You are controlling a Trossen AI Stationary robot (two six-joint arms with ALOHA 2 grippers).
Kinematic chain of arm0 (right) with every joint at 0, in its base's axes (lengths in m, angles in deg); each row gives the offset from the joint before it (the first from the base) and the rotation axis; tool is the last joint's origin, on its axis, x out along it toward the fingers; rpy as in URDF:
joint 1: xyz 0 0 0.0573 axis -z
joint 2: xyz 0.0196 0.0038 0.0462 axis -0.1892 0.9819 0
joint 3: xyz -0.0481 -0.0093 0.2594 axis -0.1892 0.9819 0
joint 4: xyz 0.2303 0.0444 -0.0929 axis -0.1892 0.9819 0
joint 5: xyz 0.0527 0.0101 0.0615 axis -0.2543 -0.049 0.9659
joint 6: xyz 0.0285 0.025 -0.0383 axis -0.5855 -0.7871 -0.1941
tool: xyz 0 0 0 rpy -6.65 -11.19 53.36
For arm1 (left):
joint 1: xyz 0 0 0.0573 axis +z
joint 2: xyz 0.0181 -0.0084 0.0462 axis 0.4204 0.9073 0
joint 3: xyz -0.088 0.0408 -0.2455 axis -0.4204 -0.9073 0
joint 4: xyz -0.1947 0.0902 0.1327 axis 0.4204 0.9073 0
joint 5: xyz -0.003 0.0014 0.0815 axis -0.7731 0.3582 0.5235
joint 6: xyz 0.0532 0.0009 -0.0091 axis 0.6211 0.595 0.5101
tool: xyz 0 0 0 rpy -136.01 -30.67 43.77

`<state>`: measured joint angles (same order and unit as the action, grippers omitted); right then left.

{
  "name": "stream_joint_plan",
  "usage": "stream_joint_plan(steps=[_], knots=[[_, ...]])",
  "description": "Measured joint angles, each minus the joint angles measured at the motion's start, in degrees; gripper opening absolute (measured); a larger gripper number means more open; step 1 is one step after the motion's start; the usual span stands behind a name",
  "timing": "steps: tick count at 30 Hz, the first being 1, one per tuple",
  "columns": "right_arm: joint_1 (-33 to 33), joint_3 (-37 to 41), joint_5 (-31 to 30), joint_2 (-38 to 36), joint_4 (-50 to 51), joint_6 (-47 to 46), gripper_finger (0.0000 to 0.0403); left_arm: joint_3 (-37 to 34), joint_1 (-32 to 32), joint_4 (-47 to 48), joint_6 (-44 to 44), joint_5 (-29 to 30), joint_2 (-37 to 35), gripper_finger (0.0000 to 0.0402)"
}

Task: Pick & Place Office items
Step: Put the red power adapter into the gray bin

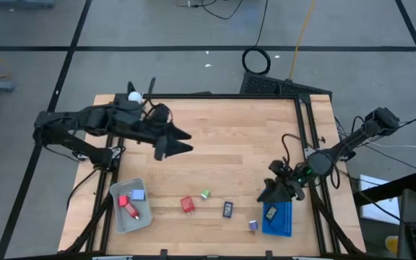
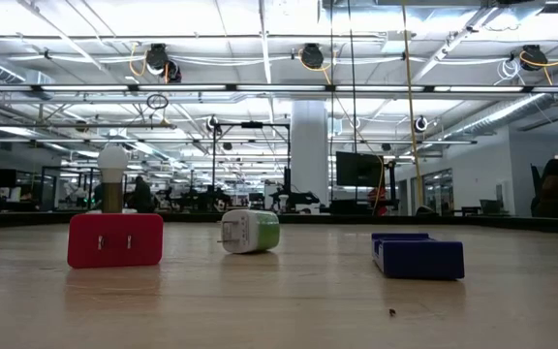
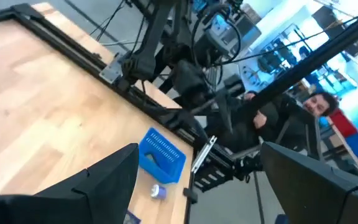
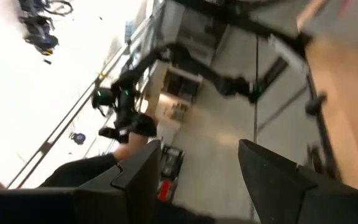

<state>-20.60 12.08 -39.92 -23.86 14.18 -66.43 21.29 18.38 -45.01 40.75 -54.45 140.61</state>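
Observation:
My left gripper hovers open over the middle-left of the table, holding nothing. My right gripper is open and empty, just beyond the far left corner of the blue tray. In that tray lies a black rectangle. Along the near side a red block, a green-white bit, a dark rectangle and a purple bit rest on the wood. The grey tray holds a red piece and a light-blue block.
A white ball on a wooden base stands at the far left corner, close to my left arm. A black frame borders the far and right edges. Bare wood spans the middle of the table. People sit beyond the table.

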Motion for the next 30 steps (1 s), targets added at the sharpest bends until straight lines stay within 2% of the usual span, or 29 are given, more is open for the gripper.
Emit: stream_joint_plan(steps=[7, 10, 13, 16, 19, 25, 30], knots=[[8.5, -2.0, -1.0, -0.1, 0.0, 6.7, 0.021, -0.1, -4.5, 15.6, -4.1, 3.3, -2.4, 0.0337], [12.6, -2.2, -5.9, -0.1, -1.3, 9.4, 0.021, -0.1, -6.3, 22.4, -3.7, 4.9, -2.4, 0.0337], [16.4, -2.2, -13.4, -0.1, -4.5, 11.5, 0.021, -0.1, -7.7, 30.6, -1.6, 4.7, -2.6, 0.0337], [19.4, -2.2, -20.0, -0.1, -7.9, 14.2, 0.021, -0.1, -8.5, 38.5, 2.8, 4.7, -2.4, 0.0337], [21.8, -2.2, -23.5, -0.1, -10.8, 16.7, 0.021, -0.1, -8.6, 44.4, 7.1, 5.8, -2.0, 0.0337], [25.1, -2.2, -28.3, -0.1, -11.0, 17.6, 0.021, -0.1, -8.7, 50.3, 14.9, 7.3, -2.0, 0.0337], [26.5, -2.2, -28.9, 0.0, -10.7, 17.6, 0.021, -0.1, -8.7, 50.6, 18.3, 7.9, -1.5, 0.0337]])
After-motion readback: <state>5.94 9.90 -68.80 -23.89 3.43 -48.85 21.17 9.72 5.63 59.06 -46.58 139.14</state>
